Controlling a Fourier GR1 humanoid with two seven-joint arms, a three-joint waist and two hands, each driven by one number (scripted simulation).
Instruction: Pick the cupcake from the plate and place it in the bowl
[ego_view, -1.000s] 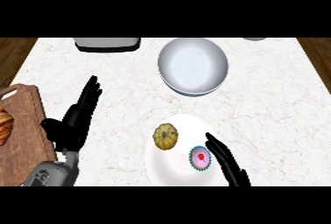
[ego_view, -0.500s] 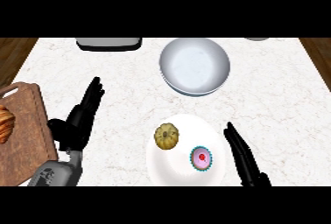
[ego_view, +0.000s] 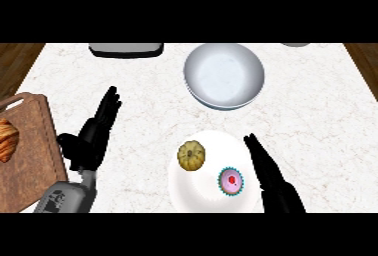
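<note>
The right robot hand (ego_view: 270, 176), fingers straight and holding nothing, lies just beside the cupcake (ego_view: 231, 181), which sits on the white plate (ego_view: 193, 187) near the table's (ego_view: 310, 125) near edge with a small yellowish-green pumpkin (ego_view: 191, 155), the bowl (ego_view: 224, 75) stands toward the far edge, and the left robot hand (ego_view: 92, 132) rests open near the left edge.

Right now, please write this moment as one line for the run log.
phase: approach | pink-frosted cupcake: on white round plate | right hand: open, beside cupcake | left hand: open, resting | grey round bowl: empty
</note>
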